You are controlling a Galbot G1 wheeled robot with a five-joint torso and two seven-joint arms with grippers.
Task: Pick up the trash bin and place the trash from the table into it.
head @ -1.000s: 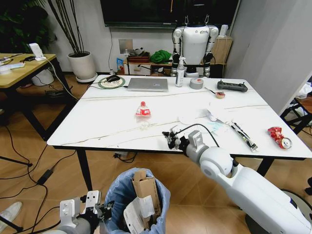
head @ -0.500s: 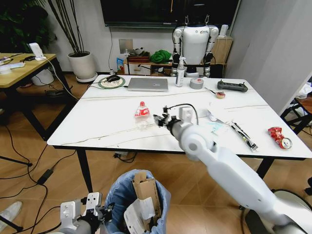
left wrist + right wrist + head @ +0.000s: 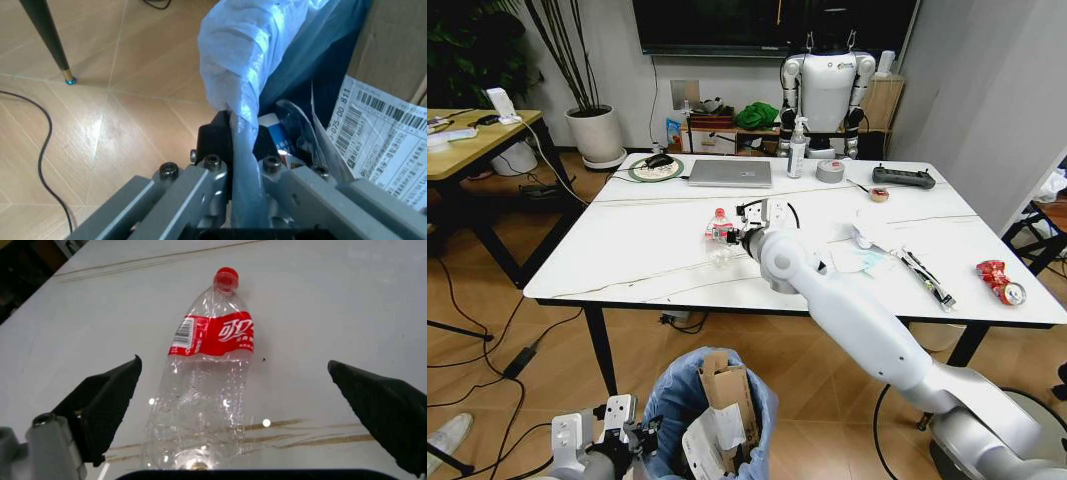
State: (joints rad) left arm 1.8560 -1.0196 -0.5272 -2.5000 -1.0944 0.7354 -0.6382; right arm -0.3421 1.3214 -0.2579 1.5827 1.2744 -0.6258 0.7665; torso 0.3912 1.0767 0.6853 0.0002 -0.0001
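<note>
Head view first: we had our right gripper [image 3: 739, 233] stretched out over the table [image 3: 627, 250], near the centre of the frame, just right of the bottle [image 3: 719, 229] and so close that the two looked to touch or nearly so. That bottle lay flat with its cap toward the far edge of the table, so its long axis ran away from us. We judged our right arm the nearer one by a wide margin. More trash stayed to the right of the arm: white papers [image 3: 862, 236], a wrapper [image 3: 927, 277] and a crushed red can [image 3: 998, 280] near the right edge. Low in the frame, our left gripper [image 3: 623, 436] sat at the left side of the trash bin [image 3: 711, 412], where a torn cardboard box [image 3: 725, 385] stood up out of the blue bag.

Left wrist view: our left gripper [image 3: 232, 165] was clamped on a fold of the bag at the bin's rim, the plastic pinched between its fingers.

Right wrist view: the bottle [image 3: 206, 377] filled the middle, cap at the top, red label across it, lying along the direction the gripper faced. Our right fingers [image 3: 107, 402] stood wide apart at either lower corner, holding nothing, with the bottle between them but clear of both.
</note>
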